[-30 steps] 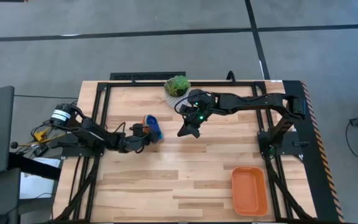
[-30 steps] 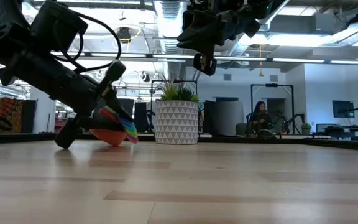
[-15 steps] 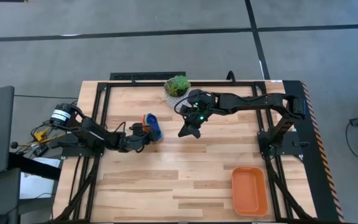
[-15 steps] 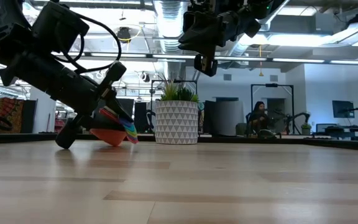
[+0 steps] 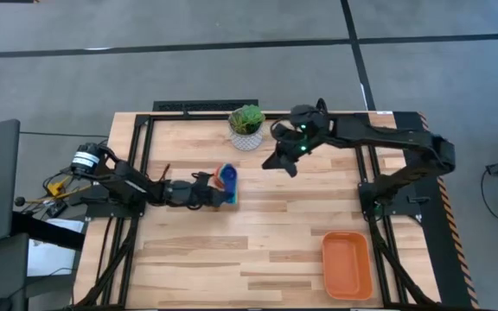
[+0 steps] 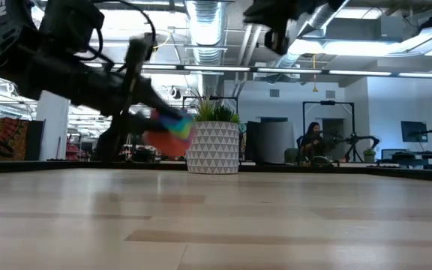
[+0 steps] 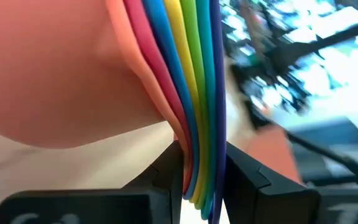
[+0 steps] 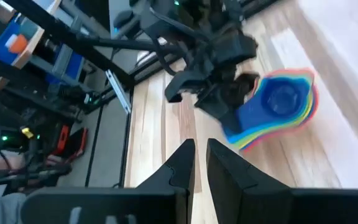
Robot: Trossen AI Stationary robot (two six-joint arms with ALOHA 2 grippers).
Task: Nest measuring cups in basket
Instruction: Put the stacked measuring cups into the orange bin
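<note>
The measuring cups (image 5: 226, 181) are nested in one stack, orange outermost and dark blue innermost (image 8: 278, 106). My left gripper (image 5: 211, 192) is shut on the stack, left of the table's middle. In the low view the stack (image 6: 167, 135) hangs blurred above the wood. My right gripper (image 5: 282, 164) hovers high near the far edge, slightly open and with nothing in it; in its own wrist view it (image 8: 197, 163) looks down at the stack. The orange basket (image 5: 347, 264) sits on the table at the near right corner. My left gripper pinches the fanned bundle of the cups' flat handles (image 7: 197, 155) between its two fingers (image 7: 166, 171), all layers together. It reaches in about level from the table's left side. The stack is lifted clear of the table and tilted, the bowls beyond the fingertips.
A white patterned pot with a green plant (image 5: 246, 125) stands at the far edge, between the two grippers and just behind the stack in the low view (image 6: 213, 146). Bare wood lies between the stack and the basket.
My left gripper has risen and swung toward the table's right edge, its wrist turning, and the cup stack has come off the table and now hangs clear. My right gripper has risen and drawn back toward the far right.
</note>
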